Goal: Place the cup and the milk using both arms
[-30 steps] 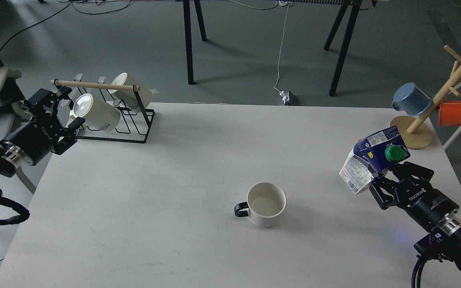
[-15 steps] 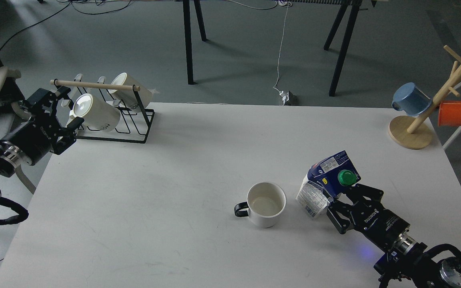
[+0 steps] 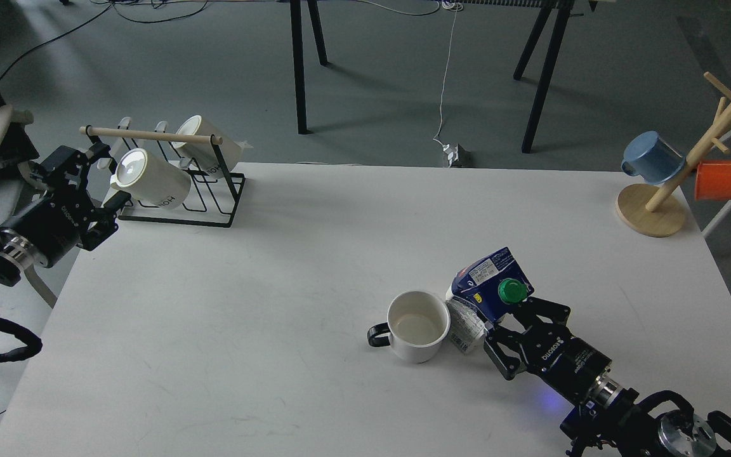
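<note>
The cream-white cup point(image 3: 416, 325) with a black loop handle stands upright on the white table point(image 3: 289, 254), right of centre near the front. The blue and white milk carton point(image 3: 483, 293) with a green cap is tilted and touches the cup's right side. My right gripper point(image 3: 504, 330) is shut on the milk, coming in from the lower right. My left gripper point(image 3: 100, 181) is open and empty at the table's far left edge, right beside the mug rack.
A black wire rack point(image 3: 188, 184) with a wooden bar holds two white lettered mugs at the back left. A wooden mug tree point(image 3: 664, 197) with a blue and an orange mug stands at the back right corner.
My right gripper carried the milk left and down from the right edge until it meets the cup, which shifted slightly left. My left arm drew back a little to the left.
</note>
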`<action>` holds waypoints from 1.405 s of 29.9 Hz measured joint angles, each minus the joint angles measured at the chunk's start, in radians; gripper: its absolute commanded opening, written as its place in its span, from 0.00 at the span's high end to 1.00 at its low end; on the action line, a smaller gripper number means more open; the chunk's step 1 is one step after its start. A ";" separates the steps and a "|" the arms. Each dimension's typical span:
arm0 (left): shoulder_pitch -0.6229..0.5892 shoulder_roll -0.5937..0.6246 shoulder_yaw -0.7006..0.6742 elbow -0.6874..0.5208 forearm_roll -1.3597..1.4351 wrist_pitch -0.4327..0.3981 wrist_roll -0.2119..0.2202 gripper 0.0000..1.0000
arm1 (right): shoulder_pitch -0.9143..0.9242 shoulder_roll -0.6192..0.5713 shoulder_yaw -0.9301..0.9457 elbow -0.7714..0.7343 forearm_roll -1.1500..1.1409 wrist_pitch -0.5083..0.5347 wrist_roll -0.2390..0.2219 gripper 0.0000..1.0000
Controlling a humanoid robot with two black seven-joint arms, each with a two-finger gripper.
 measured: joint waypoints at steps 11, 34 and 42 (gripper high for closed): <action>0.003 -0.006 0.000 0.003 0.000 0.000 0.000 0.01 | -0.009 -0.009 0.008 -0.003 -0.001 0.000 0.000 0.29; 0.003 -0.007 -0.002 0.003 -0.001 0.000 0.000 0.01 | -0.164 -0.121 0.089 0.101 0.003 0.000 -0.007 0.01; -0.002 -0.004 -0.002 0.003 -0.001 0.000 0.000 0.01 | -0.267 -0.256 0.301 0.080 0.024 0.000 0.010 0.01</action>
